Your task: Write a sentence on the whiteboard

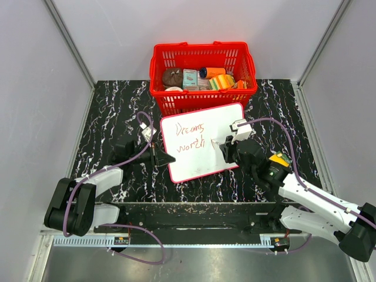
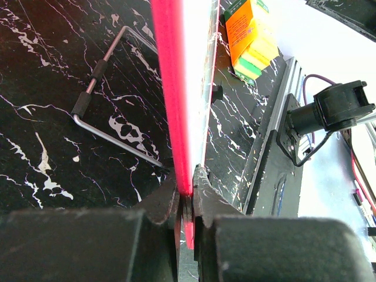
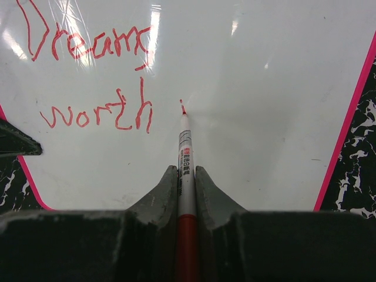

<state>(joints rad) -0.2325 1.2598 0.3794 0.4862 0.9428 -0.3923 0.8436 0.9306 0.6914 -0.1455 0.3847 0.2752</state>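
Note:
The whiteboard (image 1: 226, 123) lies tilted on the black marble table, in front of the red basket. The sentence (image 1: 189, 136) reads "Dreams worth" in red, in two lines; it also shows in the right wrist view (image 3: 94, 76). My left gripper (image 1: 165, 157) is shut on the board's left rim, whose pink edge (image 2: 176, 88) runs between its jaws. My right gripper (image 1: 221, 144) is shut on the red-and-white marker (image 3: 185, 158). The marker's tip touches the board just right of "worth", beside a short new red stroke (image 3: 181, 104).
The red basket (image 1: 202, 56) with several packages stands behind the board. A bent metal rod (image 2: 100, 88) is on the table behind the board. An orange-and-green box (image 2: 249, 35) lies by the right arm; it also shows in the top view (image 1: 278, 158).

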